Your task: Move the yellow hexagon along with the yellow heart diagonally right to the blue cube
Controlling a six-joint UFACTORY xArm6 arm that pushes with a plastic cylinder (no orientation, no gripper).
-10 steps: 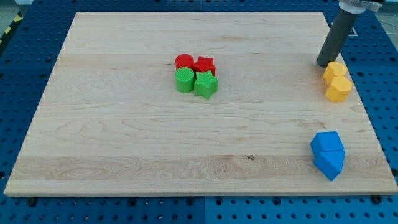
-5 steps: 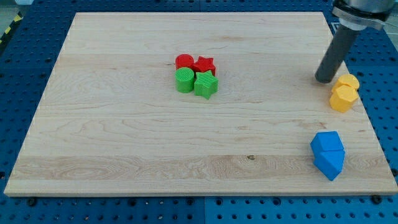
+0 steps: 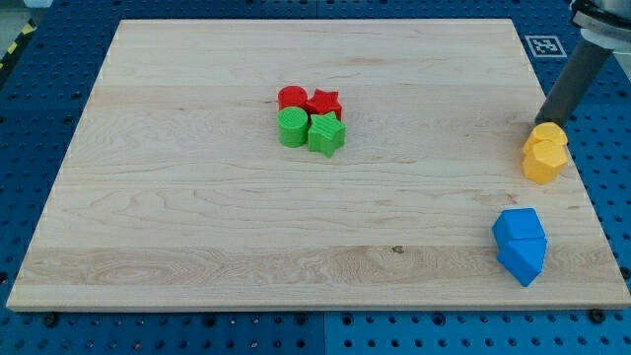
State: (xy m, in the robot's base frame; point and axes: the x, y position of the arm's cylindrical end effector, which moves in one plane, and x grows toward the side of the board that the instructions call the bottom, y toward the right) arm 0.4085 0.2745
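Swinging round from the pair's left to its top edge, my tip (image 3: 548, 122) (bare rod, no claw) is now touching the yellow hexagon (image 3: 548, 137) and yellow heart (image 3: 540, 162) at right, lining up a downward push toward the blue cube (image 3: 519, 227) at lower right.

The rod's upper part is cut off by the view's top right corner, and my tip (image 3: 548, 122) sits behind the far yellow block (image 3: 548, 136), so its very end is partly hidden. The two yellow blocks' shapes can be told apart: the near one is a hexagon, the far one a heart.
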